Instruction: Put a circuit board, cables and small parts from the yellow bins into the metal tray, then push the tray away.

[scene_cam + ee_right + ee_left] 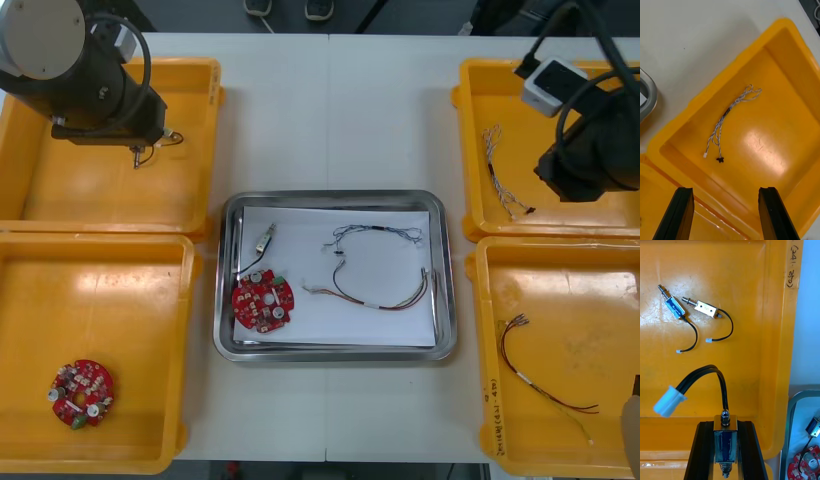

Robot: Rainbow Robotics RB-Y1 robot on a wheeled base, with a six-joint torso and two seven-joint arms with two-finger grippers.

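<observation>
Left hand [725, 426] clamps a small metal part [724, 444] over the far-left yellow bin [748, 369]; right hand [726, 190] — wide — hovers above the far-right bin [790, 123]. Twisted blue-and-white cable [728, 111] inside.

A shiny metal tray [335, 198], white inside, sits between yellow bins [195, 300] and holds a round red circuit board [263, 302], a small metal part [265, 238], a twisted blue and white cable [375, 229] and a red and yellow cable [395, 305], while a second small metal part [725, 440] stands clamped in the left gripper [725, 426].
</observation>
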